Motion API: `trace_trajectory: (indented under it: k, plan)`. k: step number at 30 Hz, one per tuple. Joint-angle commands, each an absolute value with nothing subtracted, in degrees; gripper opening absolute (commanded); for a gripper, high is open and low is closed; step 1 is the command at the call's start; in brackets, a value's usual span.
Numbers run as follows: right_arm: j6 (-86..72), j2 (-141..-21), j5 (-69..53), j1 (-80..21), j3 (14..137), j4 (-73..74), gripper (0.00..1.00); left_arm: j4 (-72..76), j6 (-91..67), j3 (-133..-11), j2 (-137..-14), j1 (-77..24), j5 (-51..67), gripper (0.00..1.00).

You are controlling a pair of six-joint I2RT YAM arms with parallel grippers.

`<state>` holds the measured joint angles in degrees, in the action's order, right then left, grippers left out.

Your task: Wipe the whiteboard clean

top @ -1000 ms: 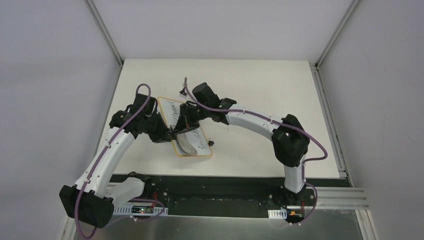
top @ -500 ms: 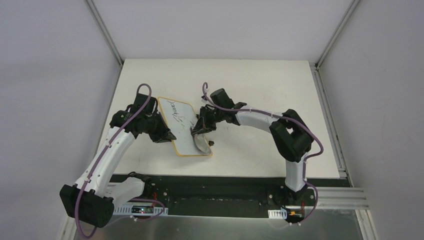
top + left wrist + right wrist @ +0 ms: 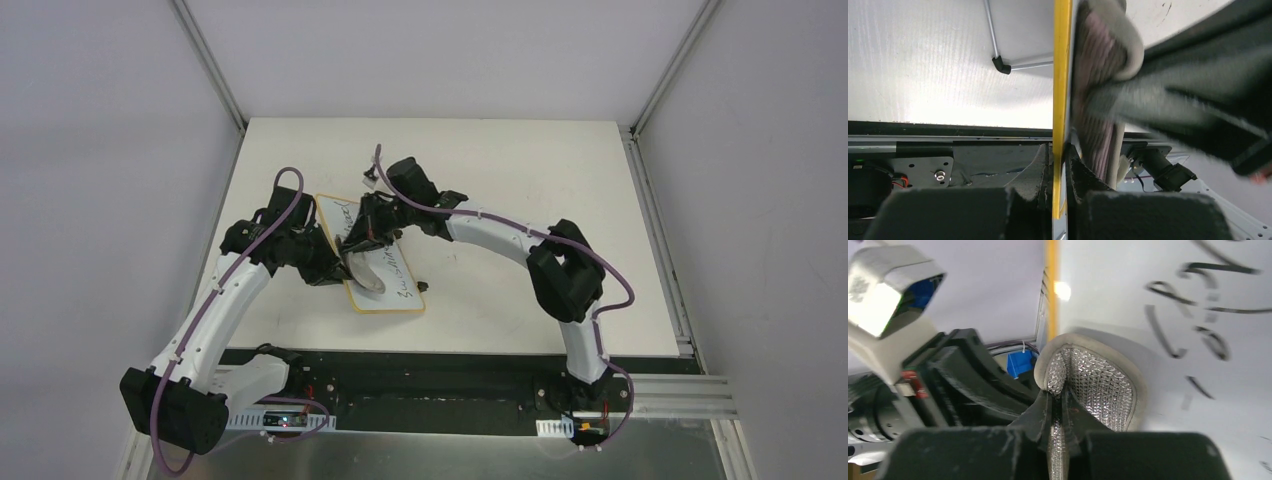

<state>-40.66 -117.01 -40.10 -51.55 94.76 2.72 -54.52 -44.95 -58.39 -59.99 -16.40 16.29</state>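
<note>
A matt white table is enclosed by plain grey walls, with aluminium rails running up the back corners and a black strip along the near edge where the arm bases are bolted. The whiteboard is found on the left-centre part of the table, close to the arms, its long axis lying diagonally from far left to near right in the top view. It is a thin flat rectangle with a narrow tan-yellow rim, seen edge-on from the left wrist, and a smooth glossy face on which looping black handwriting is carried. The left end effector is closed on the rim of the board's left long side, its dark textured fingers pressed to either face. The right end effector is clamped on a grey pad, an oblong, lumpy piece with a soft grey border and a silvery mesh-like face. The pad is laid against the board's face just beside the left rim, about midway along it, next to the left end effector.
</note>
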Motion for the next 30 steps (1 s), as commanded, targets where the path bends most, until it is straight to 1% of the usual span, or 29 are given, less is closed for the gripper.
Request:
trace_trajectory:
  k: [1,6,9,12,17,20,22,24,27,30]
  plan:
    - [-42.5,-119.4,-39.8,-47.8,86.7,0.9,0.0,-57.2,-43.6,-58.5,-61.2,-16.6,15.7,0.0]
    - [-36.2,-120.8,-36.6,-44.1,80.3,5.0,0.0,-57.2,-43.4,-57.6,-60.8,-16.7,15.9,0.0]
    - [-33.4,-120.9,-35.3,-44.1,81.9,8.4,0.0,-57.0,-43.6,-57.1,-60.6,-16.6,16.1,0.0]
    - [-32.6,-120.6,-34.7,-45.5,87.7,12.2,0.0,-56.8,-43.7,-56.7,-60.5,-16.6,16.2,0.0]
    - [-33.0,-122.9,-35.3,-50.3,107.0,18.6,0.0,-57.0,-43.5,-57.2,-60.8,-16.6,16.1,0.0]
    - [-36.0,-125.4,-38.2,-52.8,113.1,15.9,0.0,-57.1,-43.5,-57.7,-61.1,-16.6,16.2,0.0]
    - [-39.7,-126.5,-40.4,-53.1,111.0,10.1,0.0,-57.3,-43.4,-58.0,-61.3,-16.6,16.1,0.0]
    - [-43.0,-128.2,-41.6,-52.2,108.5,7.4,0.0,-57.4,-43.4,-58.2,-61.3,-16.6,16.0,0.0]
    - [-42.0,-127.9,-40.6,-49.9,102.9,6.8,0.0,-57.9,-43.2,-58.4,-61.2,-16.6,15.8,0.0]
    - [-40.1,-125.4,-38.3,-46.2,94.0,4.8,0.0,-58.0,-42.9,-58.0,-60.9,-16.6,15.6,0.0]
